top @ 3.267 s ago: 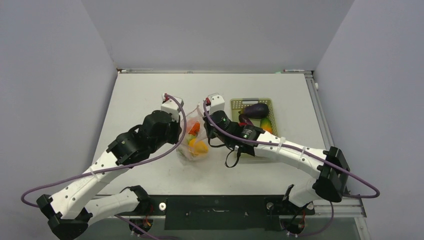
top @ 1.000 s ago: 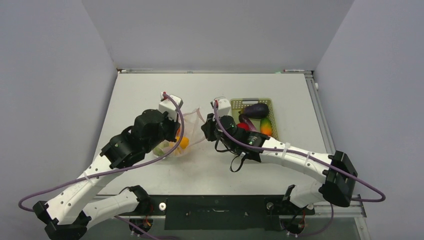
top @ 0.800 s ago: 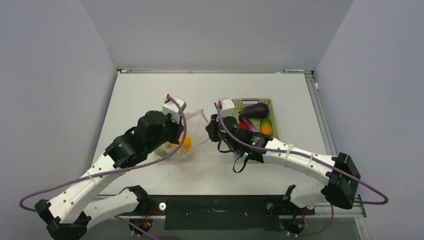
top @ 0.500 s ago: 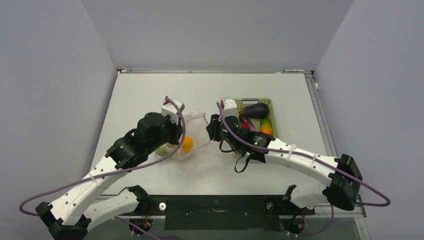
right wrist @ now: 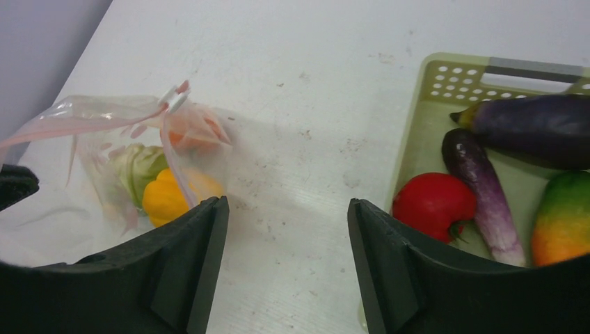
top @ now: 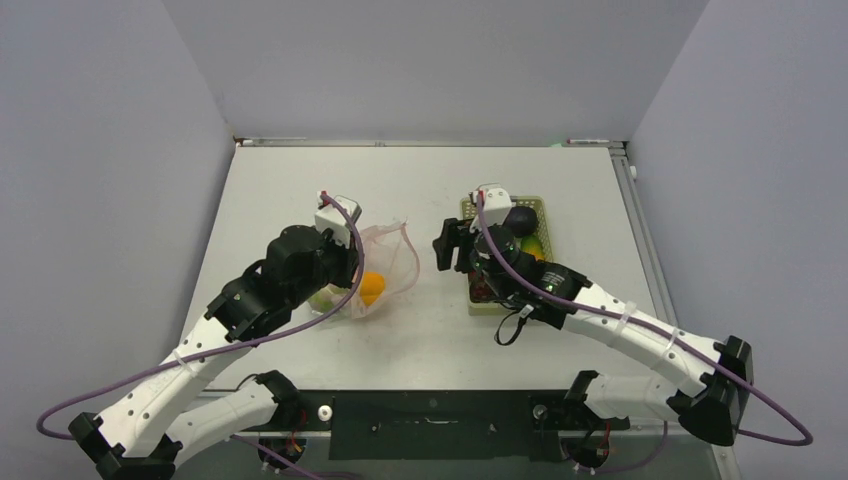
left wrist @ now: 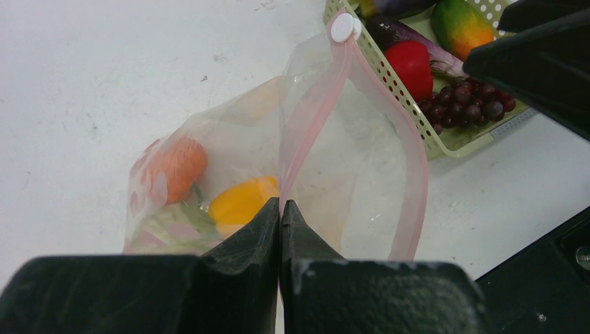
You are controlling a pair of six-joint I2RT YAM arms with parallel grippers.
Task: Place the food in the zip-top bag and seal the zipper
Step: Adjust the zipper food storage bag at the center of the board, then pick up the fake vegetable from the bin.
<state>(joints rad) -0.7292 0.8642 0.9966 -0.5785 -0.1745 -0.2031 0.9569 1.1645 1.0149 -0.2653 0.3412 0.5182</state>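
**Student:** Which elements are largest?

**Tutor:** The white desk, with two arms mounted at its near edge. The left arm reaches to mid-desk, slightly left of centre. The right arm curves in from the near right corner and passes over the mesh basket, which sits right of centre, toward the right edge.

**Student:** Where are the task's objects?

**Tutor:** The zip-top bag lies crumpled at mid-desk, to the left of the basket; bare desk lies between the two. Its mouth stands open in a loop. Inside it are an orange, a yellow pepper and a pale green leafy vegetable, which is partly hidden. The basket holds a dark purple eggplant, a slimmer striped eggplant, an orange-green fruit, a red tomato and dark red grapes.

**Student:** And the grippers?

**Tutor:** The left gripper has its fingers pressed together on the zipper, pinching the pink-red strip at the near end of the mouth. The white slider sits at the strip's far end. The right gripper has its fingers spread wide and holds nothing. It hangs over bare desk between the bag and the basket.
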